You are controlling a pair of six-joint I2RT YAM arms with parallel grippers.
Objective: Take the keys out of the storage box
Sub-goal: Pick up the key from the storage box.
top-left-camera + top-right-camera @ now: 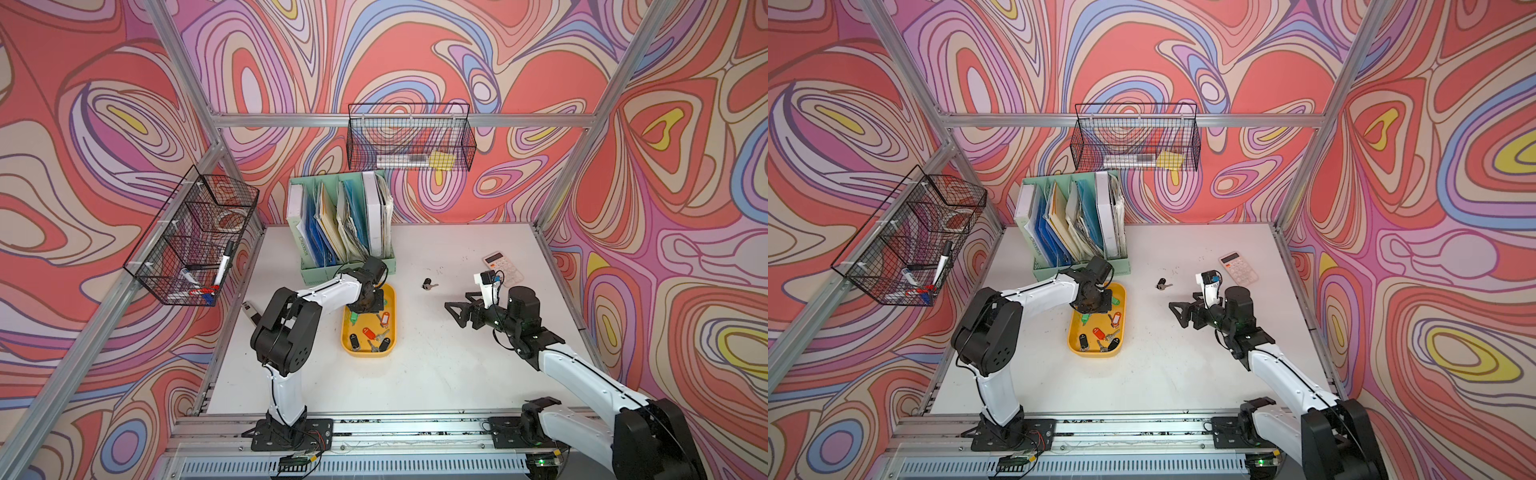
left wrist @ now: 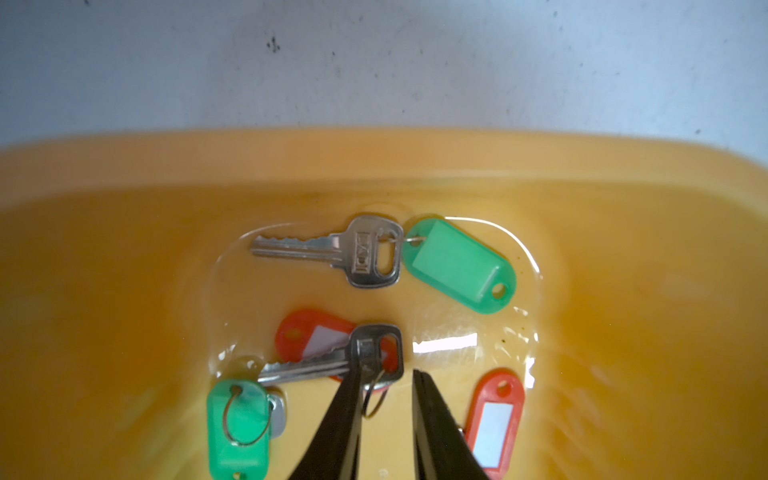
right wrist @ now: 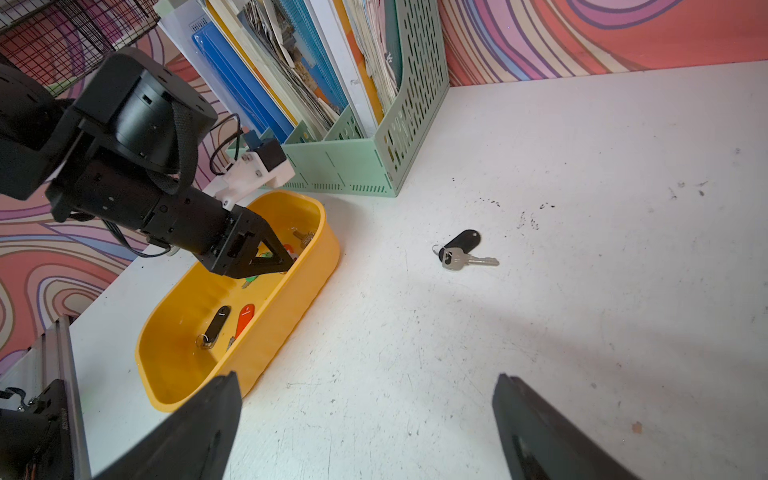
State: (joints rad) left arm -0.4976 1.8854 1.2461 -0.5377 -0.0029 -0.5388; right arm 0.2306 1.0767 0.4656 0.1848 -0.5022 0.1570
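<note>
While the left pincer (image 1: 365, 308) reaches down into the upper end of the yellow storage box (image 1: 392, 320), just left of centre in both top views, its fingers (image 2: 340, 415) stand narrowly apart and clamp nothing. One finger overlaps the head of a silver key (image 2: 307, 369) that lies across a red-orange tag (image 2: 307, 332), and the other is just beside that head. More keys (image 1: 372, 338) with green, red-orange and black tags lie loose on the box floor. One black-tagged key (image 1: 429, 284) lies outside on the white surface (image 1: 415, 374), right of the box and apart from it. At centre right of the frame, the right pincer (image 1: 457, 305) hangs above the surface, fully released and holding nothing. A mint green file organizer (image 1: 345, 266) stands just above the box, and a calculator (image 1: 503, 266) lies toward the right edge.
</note>
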